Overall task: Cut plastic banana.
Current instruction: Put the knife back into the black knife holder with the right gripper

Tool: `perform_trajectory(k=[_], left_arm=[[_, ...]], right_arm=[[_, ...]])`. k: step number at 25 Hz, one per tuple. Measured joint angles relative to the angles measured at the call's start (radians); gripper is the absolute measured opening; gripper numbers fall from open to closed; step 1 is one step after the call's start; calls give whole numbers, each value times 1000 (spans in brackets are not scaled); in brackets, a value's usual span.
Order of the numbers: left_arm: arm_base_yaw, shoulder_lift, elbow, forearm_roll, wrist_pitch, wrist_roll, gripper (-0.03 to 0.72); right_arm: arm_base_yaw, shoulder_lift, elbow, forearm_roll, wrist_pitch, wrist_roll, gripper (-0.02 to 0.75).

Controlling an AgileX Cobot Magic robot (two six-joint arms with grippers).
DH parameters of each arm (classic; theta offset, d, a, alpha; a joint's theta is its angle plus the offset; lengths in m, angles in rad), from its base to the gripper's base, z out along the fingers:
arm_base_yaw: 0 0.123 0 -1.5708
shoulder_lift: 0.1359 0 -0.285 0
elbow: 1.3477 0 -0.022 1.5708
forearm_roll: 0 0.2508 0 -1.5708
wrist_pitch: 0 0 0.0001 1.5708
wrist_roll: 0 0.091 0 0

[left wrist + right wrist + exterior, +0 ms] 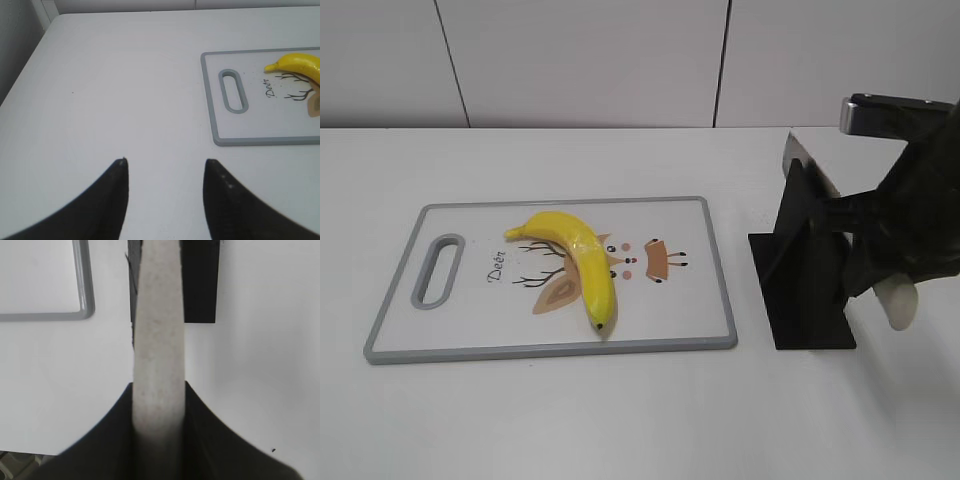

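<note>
Right gripper is pinching the knife's pale handle in its black stand; best let go of now before moving away. Left gripper hangs spread open.

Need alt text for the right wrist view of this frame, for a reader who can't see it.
The right gripper is shut on a pale knife handle that runs up the middle of the view toward a black knife stand on the white table. A grey corner of the cutting board shows at upper left.
</note>
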Motion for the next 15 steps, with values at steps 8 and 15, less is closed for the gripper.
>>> perform_trajectory(k=[8, 15], left_arm=[[0, 0, 0, 0, 0, 0, 452], [0, 0, 0, 0, 0, 0, 452]], right_arm=[[0, -26, 0, 5, 3, -38, 559], [0, -256, 1, 5, 6, -159, 610]])
